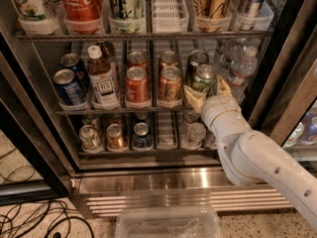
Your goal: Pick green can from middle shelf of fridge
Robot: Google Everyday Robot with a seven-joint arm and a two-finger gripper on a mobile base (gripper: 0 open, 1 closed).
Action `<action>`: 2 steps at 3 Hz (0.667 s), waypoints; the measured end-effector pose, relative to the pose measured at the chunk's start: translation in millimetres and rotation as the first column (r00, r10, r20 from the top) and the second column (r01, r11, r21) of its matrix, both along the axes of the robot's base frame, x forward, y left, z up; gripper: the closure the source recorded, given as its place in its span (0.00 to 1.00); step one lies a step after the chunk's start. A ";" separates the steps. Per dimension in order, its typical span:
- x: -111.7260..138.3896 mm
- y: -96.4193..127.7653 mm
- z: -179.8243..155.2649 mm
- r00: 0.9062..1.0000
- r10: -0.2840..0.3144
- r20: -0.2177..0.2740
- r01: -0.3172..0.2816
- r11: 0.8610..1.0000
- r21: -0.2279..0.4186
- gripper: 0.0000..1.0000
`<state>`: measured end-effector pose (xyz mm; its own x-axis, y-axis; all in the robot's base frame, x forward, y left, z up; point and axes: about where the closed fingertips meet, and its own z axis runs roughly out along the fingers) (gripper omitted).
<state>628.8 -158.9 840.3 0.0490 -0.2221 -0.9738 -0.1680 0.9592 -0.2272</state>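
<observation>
The green can is standing upright at the front of its lane on the middle shelf of the fridge, in the second lane from the right, with a darker can sitting just behind it. The gripper is reaching in at the can's lower half and is holding its jaws apart, the pale fingers lying one on each side of the can; whether they are pressing on it cannot be told. The white arm is stretching up from the lower right corner towards the shelf. Just left of the green can an orange can is standing in the next lane, then a red can, a tea bottle with a white cap, and a blue can by the left wall. To the right, water bottles are filling the last lane. A Coca-Cola can is standing on the rack above, and small cans are sitting on the rack below. On the floor in front, a clear plastic tub is lying beside black cables.
</observation>
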 end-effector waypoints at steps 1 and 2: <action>2.2 3.1 -1.1 1.000 0.010 -0.007 -0.010 1.000 0.008 0.53; 2.7 6.1 -1.0 1.000 0.027 -0.016 -0.026 0.999 0.021 0.76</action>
<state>631.5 -152.8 839.3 0.0383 -0.2006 -0.9789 -0.1969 0.9589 -0.2043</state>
